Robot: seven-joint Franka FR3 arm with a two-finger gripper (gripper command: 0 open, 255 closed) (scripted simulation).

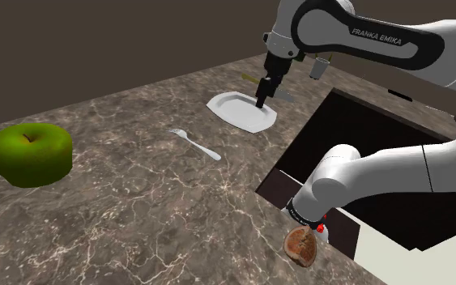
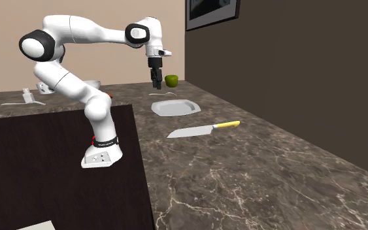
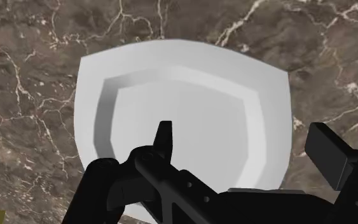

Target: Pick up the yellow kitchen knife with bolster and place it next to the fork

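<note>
1. We see the all-black gripper (image 3: 242, 132) hanging over a white plate (image 3: 184, 95), pointed down at its face. Its two fingers (image 3: 165, 137) stand well apart, and nothing is clasped between them.
2. In the second exterior view the kitchen knife (image 2: 202, 130) lies flat on the dark, pale-veined countertop (image 2: 254, 176), at about 4 o'clock from the plate. It is near the plate but not touching it. Its yellow handle points toward 3 o'clock and its broad grey blade toward 9 o'clock. Nothing grips it.
3. In the shoulder view we find the same knife just beyond the plate, between 12 and 2 o'clock from it, and the gripper hides part of it.
4. In the wrist view a strip of the yellow handle shows just off the plate's rim, apart from it.
5. The fork (image 1: 195, 143) is white and lies flat on the countertop at about 8 o'clock from the plate in the shoulder view, near it but apart. The plate sits between the fork and the knife, so the two are well apart.
6. A green apple (image 1: 27, 154) rests at 9 o'clock from the fork in the shoulder view, well apart from it.
7. The white arm (image 2: 78, 32) rises from its dark stand (image 2: 58, 176) and bends over to the plate. In the shoulder view a brown lumpy thing (image 1: 303, 245), which we cannot name, lies beside the arm's base.
</note>
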